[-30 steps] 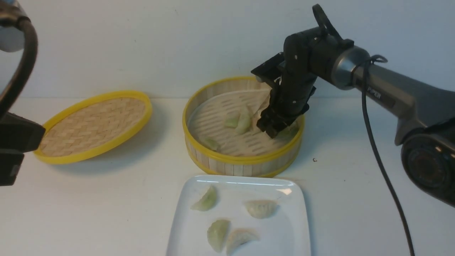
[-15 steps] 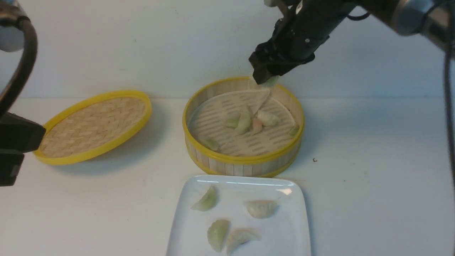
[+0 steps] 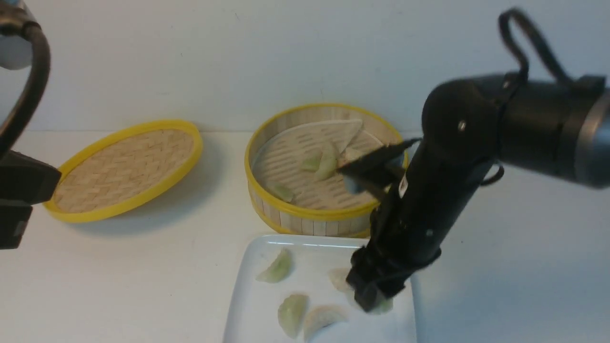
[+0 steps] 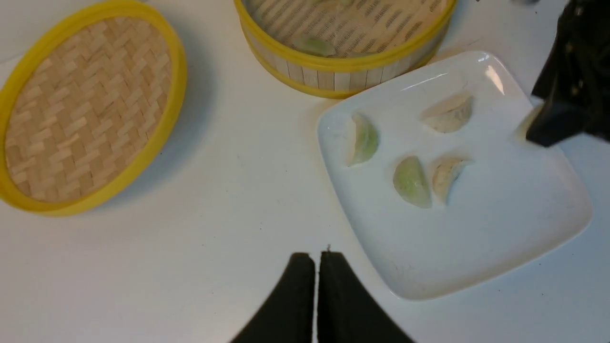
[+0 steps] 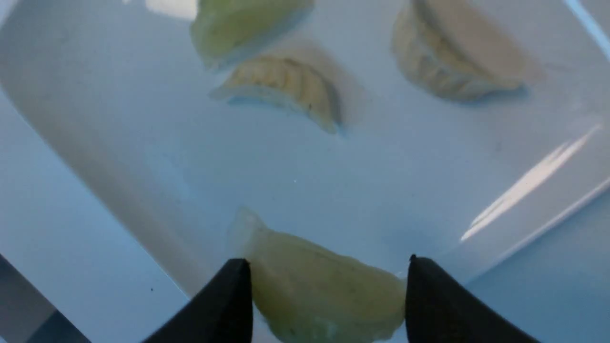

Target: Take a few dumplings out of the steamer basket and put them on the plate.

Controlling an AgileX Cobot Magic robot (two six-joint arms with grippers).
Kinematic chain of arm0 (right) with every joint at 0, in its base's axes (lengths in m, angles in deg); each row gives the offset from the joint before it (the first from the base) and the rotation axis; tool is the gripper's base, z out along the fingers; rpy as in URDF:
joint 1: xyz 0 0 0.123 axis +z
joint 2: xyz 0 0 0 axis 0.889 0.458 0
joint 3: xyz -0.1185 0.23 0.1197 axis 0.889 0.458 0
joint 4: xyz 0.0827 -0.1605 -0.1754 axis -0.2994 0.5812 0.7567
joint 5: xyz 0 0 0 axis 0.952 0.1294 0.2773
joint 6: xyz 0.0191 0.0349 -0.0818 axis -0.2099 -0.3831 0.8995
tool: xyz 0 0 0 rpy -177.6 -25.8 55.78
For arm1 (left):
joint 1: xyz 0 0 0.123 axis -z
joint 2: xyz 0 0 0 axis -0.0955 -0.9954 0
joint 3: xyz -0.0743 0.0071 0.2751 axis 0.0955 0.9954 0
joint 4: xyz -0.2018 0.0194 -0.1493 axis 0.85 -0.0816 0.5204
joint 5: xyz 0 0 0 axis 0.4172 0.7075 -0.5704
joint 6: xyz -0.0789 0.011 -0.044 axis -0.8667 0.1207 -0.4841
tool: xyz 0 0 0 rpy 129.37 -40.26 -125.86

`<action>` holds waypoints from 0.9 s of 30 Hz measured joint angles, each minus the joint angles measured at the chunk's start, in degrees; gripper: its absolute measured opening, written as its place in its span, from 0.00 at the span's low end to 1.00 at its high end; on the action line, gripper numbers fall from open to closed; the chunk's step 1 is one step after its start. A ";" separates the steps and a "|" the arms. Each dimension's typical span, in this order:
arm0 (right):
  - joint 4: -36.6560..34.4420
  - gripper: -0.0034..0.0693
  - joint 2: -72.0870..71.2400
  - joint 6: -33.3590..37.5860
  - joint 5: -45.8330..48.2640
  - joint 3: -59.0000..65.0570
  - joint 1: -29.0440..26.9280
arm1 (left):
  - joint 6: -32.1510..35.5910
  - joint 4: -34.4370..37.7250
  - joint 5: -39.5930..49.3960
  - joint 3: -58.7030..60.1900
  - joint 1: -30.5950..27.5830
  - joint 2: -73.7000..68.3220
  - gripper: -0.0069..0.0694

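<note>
My right gripper (image 3: 376, 300) hangs low over the right side of the white square plate (image 3: 267, 305), shut on a pale green dumpling (image 5: 324, 290) that spans the gap between both fingers. The held dumpling (image 3: 384, 307) peeks out under the fingertips. On the plate lie a green dumpling (image 3: 277, 267), another green one (image 3: 291, 312) and a cream one (image 3: 321, 319); a further cream one (image 3: 339, 278) is half hidden by the gripper. The steamer basket (image 3: 310, 216) behind holds more dumplings (image 3: 326, 164). My left gripper (image 4: 317, 257) is shut and empty, above the table left of the plate (image 4: 476, 238).
The woven yellow-rimmed lid (image 3: 124, 166) lies tilted on the white table to the left of the steamer. My right arm (image 3: 448, 157) crosses in front of the steamer's right side. A pale wall stands behind the table.
The right gripper lifted a dumpling out of the steamer, rose high, then swung toward me and down over the plate's right side. The left arm has not moved.
</note>
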 joint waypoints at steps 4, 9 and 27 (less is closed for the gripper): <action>-0.16 0.57 2.65 -0.14 -3.69 1.86 0.73 | 0.00 0.05 0.00 0.00 0.00 0.00 0.08; 0.27 0.57 4.74 -1.87 -9.19 2.16 0.73 | 0.04 0.11 0.00 0.00 0.00 0.00 0.08; 9.19 0.66 -4.44 -12.26 4.07 -8.89 0.73 | 0.43 0.16 0.00 0.00 0.00 0.00 0.08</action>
